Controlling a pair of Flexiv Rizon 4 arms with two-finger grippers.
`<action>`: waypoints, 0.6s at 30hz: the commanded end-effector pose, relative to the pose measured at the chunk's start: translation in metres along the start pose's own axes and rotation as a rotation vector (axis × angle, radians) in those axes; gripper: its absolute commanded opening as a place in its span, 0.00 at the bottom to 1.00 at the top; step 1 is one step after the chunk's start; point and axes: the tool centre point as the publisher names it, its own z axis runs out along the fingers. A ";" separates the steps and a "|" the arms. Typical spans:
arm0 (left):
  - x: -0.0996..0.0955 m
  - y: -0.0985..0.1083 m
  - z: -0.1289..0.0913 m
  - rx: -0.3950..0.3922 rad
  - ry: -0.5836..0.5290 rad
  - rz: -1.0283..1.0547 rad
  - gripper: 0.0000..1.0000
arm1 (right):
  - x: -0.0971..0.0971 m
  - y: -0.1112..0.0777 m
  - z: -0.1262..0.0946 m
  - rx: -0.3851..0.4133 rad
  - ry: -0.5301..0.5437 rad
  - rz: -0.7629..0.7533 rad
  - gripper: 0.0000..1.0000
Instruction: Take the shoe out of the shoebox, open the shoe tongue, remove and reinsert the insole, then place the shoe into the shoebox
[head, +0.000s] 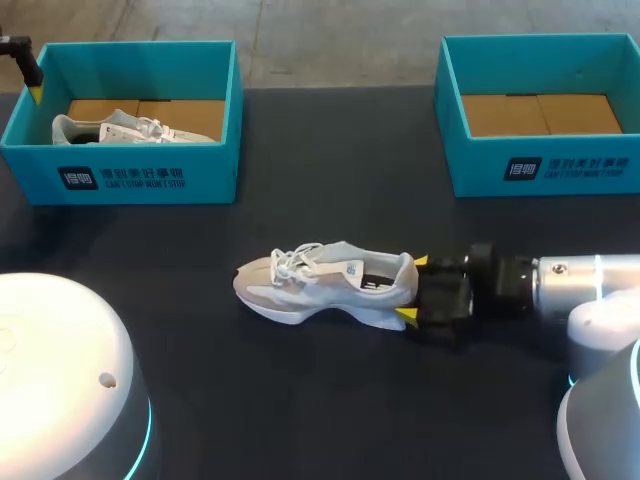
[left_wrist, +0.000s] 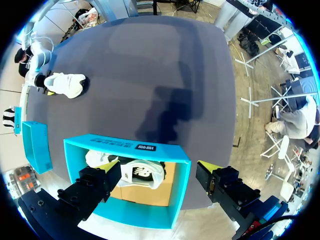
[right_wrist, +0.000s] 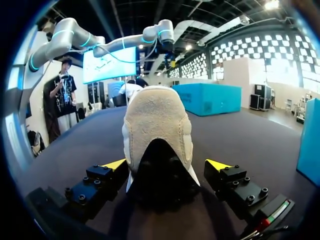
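Currently your right gripper (head: 413, 290) is straddling the heel of the shoe (head: 320, 285), with one yellow fingertip on each side of it. The jaws are standing spread. The right wrist view is showing a sliver of table (head: 300, 400) between one tip and the heel, so they are clamping nothing. The shoe is resting on its sole near the middle of the table, toe pointing to 9 o'clock and heel to 3 o'clock, outside both boxes.

You are looking at a pale grey-and-cream trainer with white laces (head: 290, 262) lying loose, a dark lining showing in the opening and a thick white sole. The right wrist view is giving you the suede-like heel panel from behind, which the head view is not showing.

The teal left shoebox (head: 140, 175) is sitting at 11 o'clock from the shoe and holding a second shoe (head: 120, 128). The right shoebox (head: 560, 170), at 1 o'clock, is showing its cardboard floor.

Your left gripper (left_wrist: 155, 167) is hovering above the left shoebox, jaws wide apart and gripping nothing. The head view is catching only one of its tips, at the box's far corner. The left wrist view is showing both tips, the second shoe under them, and the first shoe well apart across the table.
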 end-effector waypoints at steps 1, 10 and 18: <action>0.000 -0.001 0.000 -0.002 0.002 0.000 1.00 | -0.003 0.002 -0.001 -0.001 0.023 -0.009 1.00; 0.000 -0.001 0.000 -0.002 0.002 0.000 1.00 | -0.004 0.004 0.009 -0.006 0.088 -0.022 1.00; 0.000 -0.001 0.000 -0.002 0.002 0.000 1.00 | -0.002 0.003 0.014 -0.009 0.095 -0.026 1.00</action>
